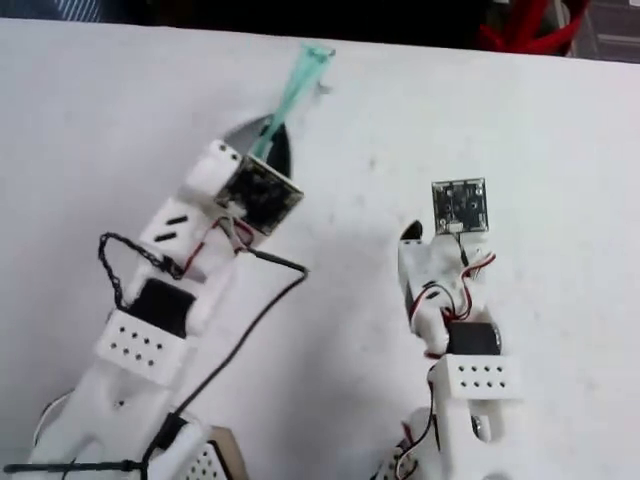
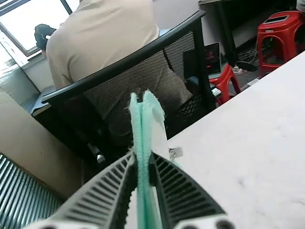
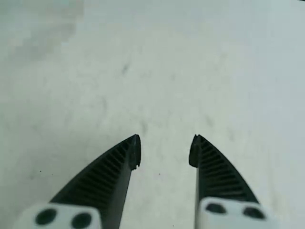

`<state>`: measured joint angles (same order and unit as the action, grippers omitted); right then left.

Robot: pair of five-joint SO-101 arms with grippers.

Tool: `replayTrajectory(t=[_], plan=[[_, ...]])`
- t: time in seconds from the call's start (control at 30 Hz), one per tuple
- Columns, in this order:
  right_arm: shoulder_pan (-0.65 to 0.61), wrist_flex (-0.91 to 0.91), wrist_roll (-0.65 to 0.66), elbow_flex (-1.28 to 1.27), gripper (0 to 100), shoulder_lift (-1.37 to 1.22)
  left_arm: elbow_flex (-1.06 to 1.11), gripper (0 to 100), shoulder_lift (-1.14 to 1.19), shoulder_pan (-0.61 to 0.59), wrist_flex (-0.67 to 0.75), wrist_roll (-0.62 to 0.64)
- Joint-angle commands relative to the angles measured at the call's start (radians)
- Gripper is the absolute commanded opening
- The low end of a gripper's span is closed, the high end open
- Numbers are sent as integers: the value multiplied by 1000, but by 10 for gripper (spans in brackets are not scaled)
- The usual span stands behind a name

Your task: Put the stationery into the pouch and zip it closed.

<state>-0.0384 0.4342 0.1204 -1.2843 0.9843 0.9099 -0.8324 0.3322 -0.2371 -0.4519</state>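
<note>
1. The left claw (image 2: 142, 160) is pinched tight on a thin teal pouch (image 2: 145, 119). Both ribbed black fingers (image 2: 116, 183) press flat against its sides, with no gap between them and the fabric.
2. From the left wrist view the pouch stands edge-on, a narrow teal strip rising past the fingertips with a ragged top end.
3. From above, the pouch (image 1: 297, 80) pokes out of the left claw (image 1: 265, 140) as a slim teal band. It slants toward the far edge of the white worktop (image 1: 120, 120), and its tip lies close to that edge.
4. A small grey metal piece (image 2: 175, 152) sits just beside the pouch's edge, and from overhead it shows near the pouch's tip (image 1: 323, 88). I cannot tell whether it is fastened to the pouch.
5. I cannot tell whether the pouch touches the worktop or hangs just above it.
6. The right claw (image 3: 164, 150) is parted, its two dark tips well apart with bare worktop (image 3: 167, 71) showing between them, and it grips nothing.
7. In the high view the right claw (image 1: 412, 235) sits nearer the arms' bases than the left one and well apart from the pouch.
8. Beyond the worktop's far edge there is a black mesh chair (image 2: 143, 81) and, further off, a red stool (image 2: 281, 28).
</note>
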Motion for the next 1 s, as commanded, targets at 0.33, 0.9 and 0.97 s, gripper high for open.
replayTrajectory(t=[0.33, 0.9, 0.97], plan=[[36, -18, -9, 9, 165, 16, 153, 107, 170, 174, 123, 31], [70, -39, -11, 0, 166, 15, -334, 255, 77, 205, -692, 350], [70, -39, -11, -2, 166, 15, -374, 250, 77, 171, -753, 325]])
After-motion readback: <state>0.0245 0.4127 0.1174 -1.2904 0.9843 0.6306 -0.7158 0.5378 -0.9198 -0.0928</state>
